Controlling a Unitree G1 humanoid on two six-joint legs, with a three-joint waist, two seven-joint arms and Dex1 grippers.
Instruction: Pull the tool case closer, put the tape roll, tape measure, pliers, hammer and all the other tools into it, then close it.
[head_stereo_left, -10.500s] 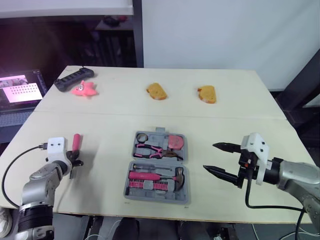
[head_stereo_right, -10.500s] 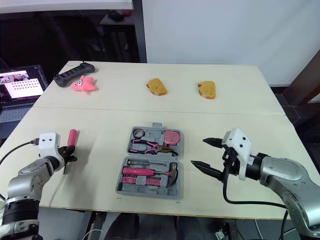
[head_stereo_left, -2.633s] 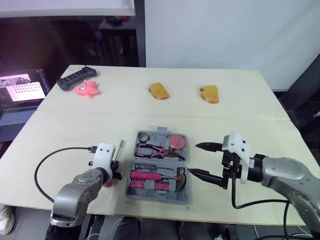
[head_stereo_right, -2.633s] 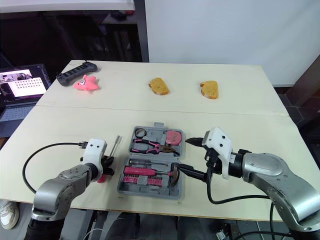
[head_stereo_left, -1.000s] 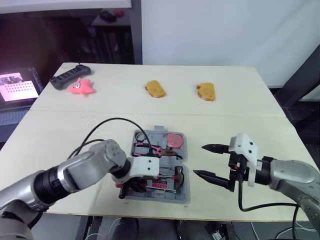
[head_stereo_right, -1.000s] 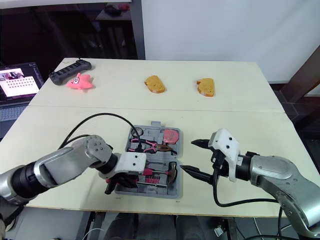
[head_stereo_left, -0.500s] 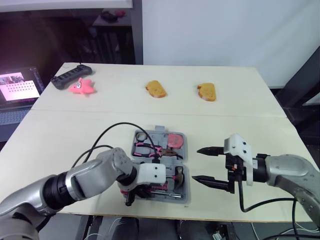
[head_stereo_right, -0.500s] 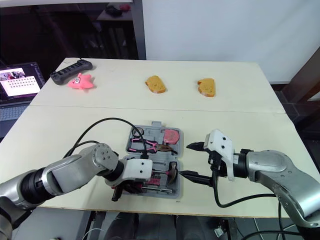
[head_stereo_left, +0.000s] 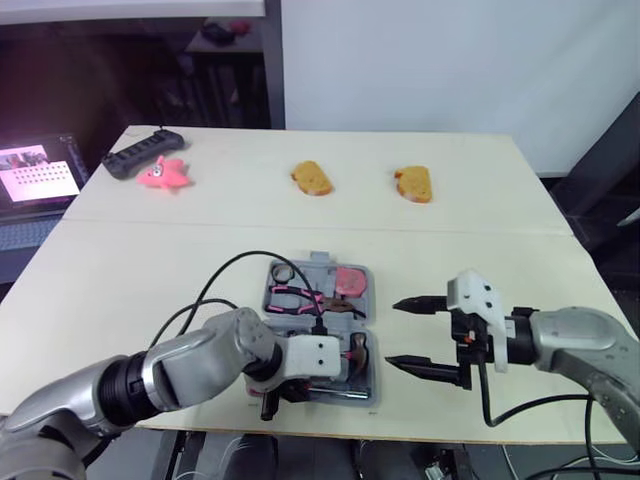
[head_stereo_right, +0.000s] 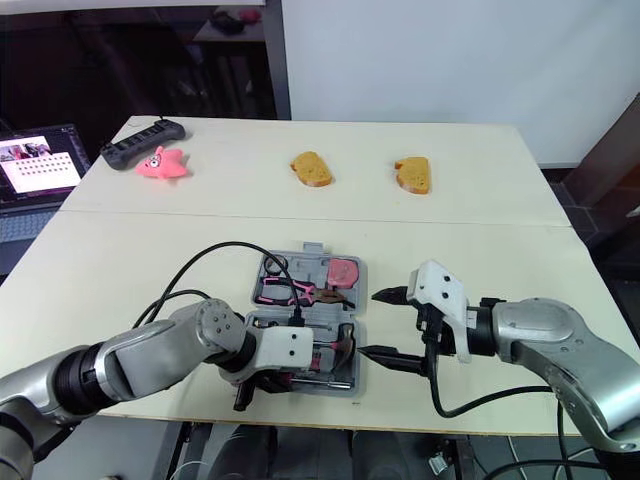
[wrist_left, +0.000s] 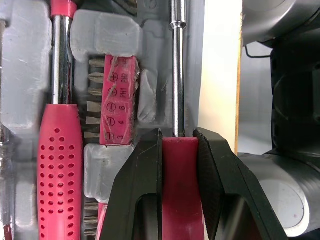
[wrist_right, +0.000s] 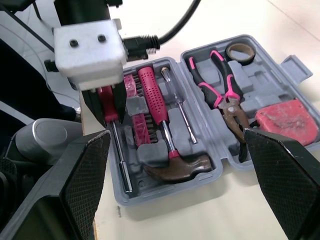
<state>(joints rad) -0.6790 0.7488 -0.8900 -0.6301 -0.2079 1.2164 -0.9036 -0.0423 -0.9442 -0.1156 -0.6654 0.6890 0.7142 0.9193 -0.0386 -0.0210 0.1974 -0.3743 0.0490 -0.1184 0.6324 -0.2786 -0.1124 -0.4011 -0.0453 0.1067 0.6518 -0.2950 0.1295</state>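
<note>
The grey tool case (head_stereo_left: 318, 263) lies open near the table's front edge. It holds a tape roll (wrist_right: 238, 50), a red tape measure (wrist_right: 287, 122), pliers (wrist_right: 225, 95), a hammer (wrist_right: 172, 167) and a pink bit set (wrist_left: 117, 100). My left gripper (wrist_left: 178, 137) is shut on a pink-handled screwdriver (wrist_left: 178, 190). The screwdriver's metal shaft (wrist_left: 176, 75) runs along the groove at the case's front edge. In the head views the left gripper (head_stereo_left: 272, 398) hangs over the case's front left corner. Just right of the case, my right gripper (head_stereo_left: 394, 333) stands open and holds nothing.
Two pieces of bread (head_stereo_left: 312, 180) (head_stereo_left: 414, 185) lie at the back of the table. A pink toy (head_stereo_left: 164, 174) and a black power strip (head_stereo_left: 140, 156) sit at the back left. A laptop (head_stereo_left: 38, 172) stands beyond the table's left edge.
My left gripper carried the screwdriver from the table's left side to the case and now holds it at the case's front edge. The right gripper has hardly moved.
</note>
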